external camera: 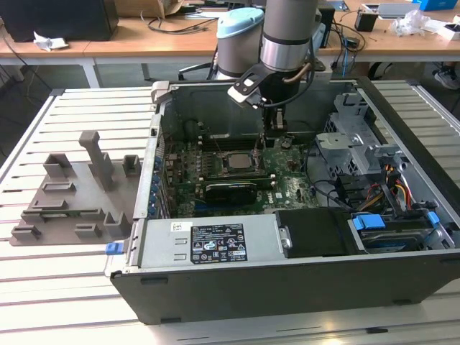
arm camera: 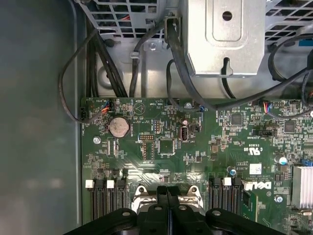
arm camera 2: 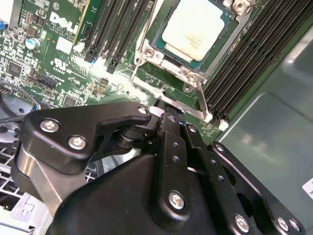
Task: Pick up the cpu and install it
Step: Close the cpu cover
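On the exterior view's left a grey moulded fixture (external camera: 72,198) lies on the slatted table (external camera: 43,302), just beside the open computer case (external camera: 287,295). Near the middle of the case the cpu (external camera: 236,161) sits flat in its socket on the green motherboard (external camera: 287,190), silver top up. Just to its right the gripper (external camera: 274,133) hangs low over the board near the socket's edge, its fingers (arm camera: 157,205) pressed together and holding nothing.
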Robot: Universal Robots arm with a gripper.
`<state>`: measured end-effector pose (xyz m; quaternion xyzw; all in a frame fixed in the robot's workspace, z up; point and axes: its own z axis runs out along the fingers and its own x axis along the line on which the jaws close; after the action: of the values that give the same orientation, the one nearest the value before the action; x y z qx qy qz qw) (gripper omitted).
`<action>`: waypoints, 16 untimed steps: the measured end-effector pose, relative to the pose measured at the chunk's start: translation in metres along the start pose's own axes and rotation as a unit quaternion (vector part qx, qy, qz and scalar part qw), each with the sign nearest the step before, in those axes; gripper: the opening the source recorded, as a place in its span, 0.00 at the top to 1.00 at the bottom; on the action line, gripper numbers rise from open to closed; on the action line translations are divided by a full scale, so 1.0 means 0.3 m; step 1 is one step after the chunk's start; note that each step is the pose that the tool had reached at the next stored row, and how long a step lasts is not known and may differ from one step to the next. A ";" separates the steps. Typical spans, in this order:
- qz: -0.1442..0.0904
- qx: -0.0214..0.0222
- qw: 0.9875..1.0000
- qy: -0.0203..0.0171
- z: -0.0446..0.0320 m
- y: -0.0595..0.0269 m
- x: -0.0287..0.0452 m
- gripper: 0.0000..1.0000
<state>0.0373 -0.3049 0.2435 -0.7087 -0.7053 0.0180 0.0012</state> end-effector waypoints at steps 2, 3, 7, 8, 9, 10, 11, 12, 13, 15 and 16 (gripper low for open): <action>0.000 0.000 1.000 0.000 0.000 -0.008 0.000 0.89; 0.000 0.000 1.000 0.000 0.000 -0.010 0.000 0.89; 0.000 0.000 1.000 0.000 0.000 -0.018 0.000 0.89; 0.000 0.000 1.000 0.000 0.001 -0.020 0.000 0.89; 0.000 0.000 1.000 0.000 0.001 -0.023 0.000 0.89; 0.000 0.000 1.000 0.000 0.001 -0.025 0.000 0.89; 0.000 0.000 1.000 0.000 0.001 -0.030 0.000 0.89; 0.000 0.000 1.000 0.000 0.001 -0.033 0.000 0.89; 0.000 0.000 1.000 0.000 0.001 -0.036 0.000 0.89; 0.000 0.000 1.000 0.000 0.002 -0.046 0.000 0.89; 0.000 0.000 1.000 0.000 0.002 -0.052 0.000 0.89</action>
<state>0.0218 -0.3049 0.2434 -0.7086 -0.7053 0.0180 0.0011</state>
